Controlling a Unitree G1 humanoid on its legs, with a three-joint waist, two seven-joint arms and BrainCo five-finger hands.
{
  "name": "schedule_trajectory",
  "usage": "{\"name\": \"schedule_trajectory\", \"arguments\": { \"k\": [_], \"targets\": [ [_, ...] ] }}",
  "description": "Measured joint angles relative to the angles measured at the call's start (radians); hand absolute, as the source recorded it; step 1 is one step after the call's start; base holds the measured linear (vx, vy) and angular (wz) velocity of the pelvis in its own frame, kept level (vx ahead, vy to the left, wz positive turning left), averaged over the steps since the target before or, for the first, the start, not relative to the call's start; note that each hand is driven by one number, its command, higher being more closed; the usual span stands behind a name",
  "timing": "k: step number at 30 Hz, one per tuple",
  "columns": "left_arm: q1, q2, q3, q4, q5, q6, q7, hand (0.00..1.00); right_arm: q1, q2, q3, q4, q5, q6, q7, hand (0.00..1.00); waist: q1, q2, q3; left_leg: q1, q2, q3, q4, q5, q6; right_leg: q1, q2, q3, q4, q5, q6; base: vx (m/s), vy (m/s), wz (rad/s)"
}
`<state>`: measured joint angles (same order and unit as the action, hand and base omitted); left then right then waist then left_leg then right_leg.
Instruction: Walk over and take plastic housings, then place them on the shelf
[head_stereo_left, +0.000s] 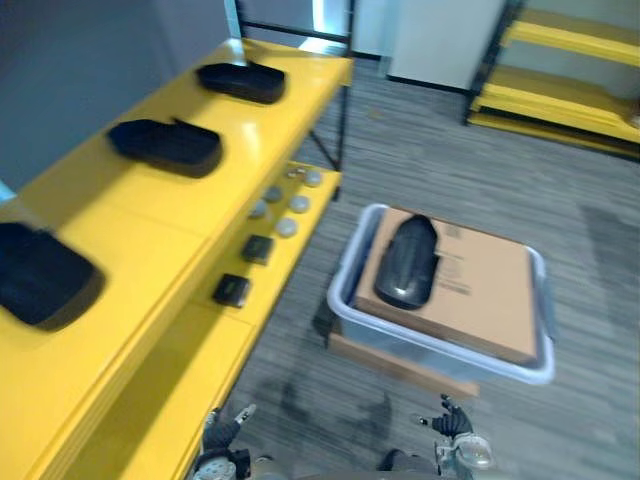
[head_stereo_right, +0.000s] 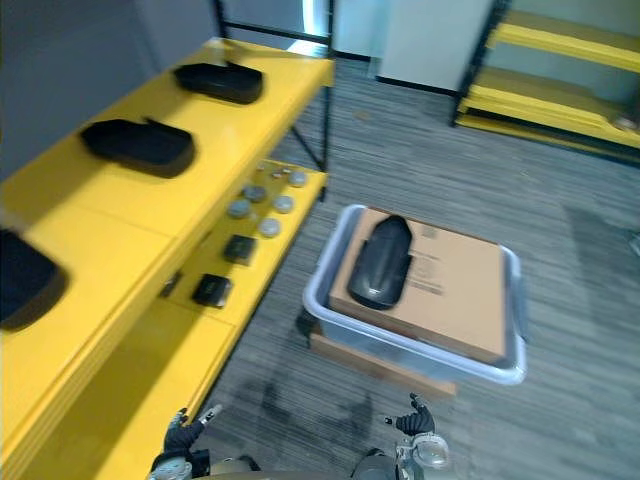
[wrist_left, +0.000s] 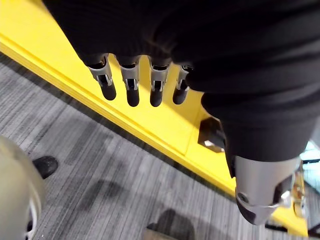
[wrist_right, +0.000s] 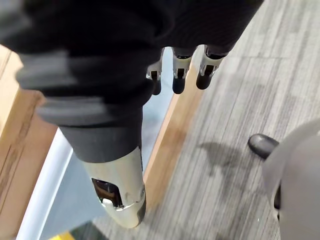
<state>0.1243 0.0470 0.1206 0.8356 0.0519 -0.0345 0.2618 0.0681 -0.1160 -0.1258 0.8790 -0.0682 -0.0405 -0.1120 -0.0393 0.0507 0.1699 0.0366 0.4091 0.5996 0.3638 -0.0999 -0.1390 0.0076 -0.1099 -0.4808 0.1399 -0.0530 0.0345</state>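
One black, rounded plastic housing (head_stereo_left: 408, 262) is left to collect; it lies lengthwise on a brown cardboard box (head_stereo_left: 485, 295) that sits in a pale grey plastic bin (head_stereo_left: 348, 265) on the floor at about one o'clock from the robot. Three matching black housings (head_stereo_left: 242, 82) (head_stereo_left: 165, 146) (head_stereo_left: 40, 275) already sit spaced along the top of the long yellow shelf (head_stereo_left: 150, 225), which runs from nine o'clock up toward eleven.

The step in hand looks like the approach to the bin. Both hands hang low, the left hand (wrist_left: 131, 86) beside the shelf edge and the right hand (wrist_right: 179, 76) over the near side of the bin, each with fingers loose and carrying nothing.

The next move likely calls for stepping closer, bending, and reaching down so both hands can close on the housing's sides, then turning toward ten o'clock, where bare yellow surface lies between the housings.

Round grey discs (head_stereo_left: 287, 227) and small black blocks (head_stereo_left: 258, 249) lie on the lower yellow tier (head_stereo_left: 195, 375), clear of the route. A wooden board (head_stereo_left: 400, 365) juts from under the bin at twelve o'clock and could catch a foot. Another yellow rack (head_stereo_left: 560, 100) stands well apart at two o'clock.
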Motion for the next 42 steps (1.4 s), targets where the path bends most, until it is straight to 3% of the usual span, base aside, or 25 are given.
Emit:
{"name": "schedule_trajectory", "arguments": {
  "k": [1,2,4,7,8,10,13,19,28,32,37,39,42],
  "targets": [
    [-0.002,-0.018,-0.008,0.000,0.000,0.002,-0.001,0.00,0.000,-0.003,-0.004,-0.001,0.010,0.000,-0.002,0.00,-0.002,0.008,0.010,-0.044,0.007,-0.130,0.108,0.004,0.033,0.014,0.006,0.031,0.005,-0.010,-0.012,0.12,-0.078,-0.84],
    [0.000,-0.043,-0.018,-0.002,0.000,0.003,-0.001,0.00,0.006,-0.008,-0.006,0.001,0.021,0.000,-0.003,0.00,0.005,0.002,0.017,-0.062,-0.058,-0.272,0.136,-0.052,0.013,0.026,-0.007,0.066,0.005,-0.015,-0.017,0.11,-0.033,-0.87],
    [0.003,-0.052,-0.054,-0.005,0.000,0.003,-0.003,0.00,0.010,-0.009,-0.036,0.001,0.033,-0.001,-0.016,0.00,0.003,0.004,0.018,-0.079,-0.166,-0.388,0.136,-0.107,0.014,0.047,-0.021,0.108,0.005,-0.022,-0.020,0.11,0.051,-0.76],
    [0.002,-0.055,-0.062,-0.026,0.000,0.002,-0.001,0.00,0.022,-0.011,-0.076,0.000,0.067,-0.006,-0.021,0.00,0.003,0.013,0.020,-0.122,-0.302,-0.508,0.006,-0.088,0.015,0.058,-0.021,0.156,0.029,-0.046,0.010,0.08,0.092,-0.49],
    [0.002,-0.047,-0.066,-0.028,-0.001,0.002,-0.001,0.00,0.030,-0.005,-0.096,0.003,0.072,-0.009,-0.024,0.00,0.008,0.019,0.019,-0.113,-0.318,-0.526,-0.016,-0.084,0.090,0.056,-0.012,0.179,0.046,-0.061,0.026,0.06,0.123,-0.26],
    [0.001,-0.032,-0.071,-0.033,-0.001,0.002,-0.001,0.00,0.042,0.017,-0.102,0.006,0.084,-0.012,-0.031,0.00,0.006,-0.011,0.013,-0.102,-0.344,-0.534,-0.031,-0.085,0.088,0.055,-0.023,0.188,0.039,-0.065,0.041,0.07,0.070,-0.03],
    [0.008,-0.030,-0.071,-0.031,-0.002,0.007,-0.001,0.00,0.044,0.034,-0.110,0.010,0.101,-0.011,-0.040,0.00,0.014,-0.030,0.015,-0.090,-0.361,-0.519,-0.045,-0.086,0.101,0.059,-0.038,0.220,0.028,-0.057,0.049,0.10,0.094,-0.12],
    [0.011,-0.008,-0.071,-0.021,-0.001,0.009,-0.001,0.00,0.048,0.053,-0.166,0.011,0.120,-0.015,-0.039,0.00,0.018,-0.031,0.003,-0.028,-0.397,-0.559,-0.125,-0.058,0.135,0.106,-0.046,0.212,-0.019,-0.053,0.056,0.05,0.018,0.06],
    [0.034,-0.005,-0.054,0.003,-0.002,0.010,-0.002,0.00,0.047,0.042,-0.332,0.019,0.212,-0.019,-0.047,0.00,0.024,-0.053,-0.021,0.024,-0.392,-0.574,-0.270,0.015,0.121,0.111,-0.031,0.207,-0.047,-0.042,0.042,0.00,-0.044,0.02],
    [0.060,0.007,-0.002,-0.003,-0.002,0.009,-0.002,0.00,0.061,-0.002,-0.380,-0.275,0.233,-0.016,-0.094,0.00,0.003,-0.072,-0.034,0.030,-0.396,-0.570,-0.307,0.029,0.123,0.100,-0.032,0.217,-0.059,-0.032,0.044,-0.03,0.014,-0.06],
    [0.076,0.011,0.000,-0.023,-0.002,0.008,-0.020,0.00,0.040,-0.049,-0.371,-0.674,0.209,-0.043,-0.147,0.00,0.001,-0.087,-0.050,0.027,-0.396,-0.571,-0.331,0.039,0.123,0.080,-0.029,0.225,-0.067,-0.031,0.045,0.01,0.003,-0.04],
    [0.076,0.008,-0.006,-0.024,-0.002,0.006,-0.020,0.00,0.016,-0.045,-0.346,-0.756,0.182,-0.069,-0.166,0.00,0.000,-0.087,-0.050,0.026,-0.397,-0.576,-0.332,0.039,0.123,0.084,-0.027,0.223,-0.076,-0.031,0.046,0.04,-0.005,0.01],
    [0.076,0.006,-0.033,-0.033,-0.002,0.006,-0.020,0.00,0.006,-0.034,-0.245,-0.825,0.133,-0.069,-0.178,0.00,0.001,-0.086,-0.051,0.009,-0.399,-0.608,-0.331,0.039,0.123,0.092,-0.025,0.202,-0.095,-0.028,0.046,0.06,-0.016,0.14]
  ]
}}
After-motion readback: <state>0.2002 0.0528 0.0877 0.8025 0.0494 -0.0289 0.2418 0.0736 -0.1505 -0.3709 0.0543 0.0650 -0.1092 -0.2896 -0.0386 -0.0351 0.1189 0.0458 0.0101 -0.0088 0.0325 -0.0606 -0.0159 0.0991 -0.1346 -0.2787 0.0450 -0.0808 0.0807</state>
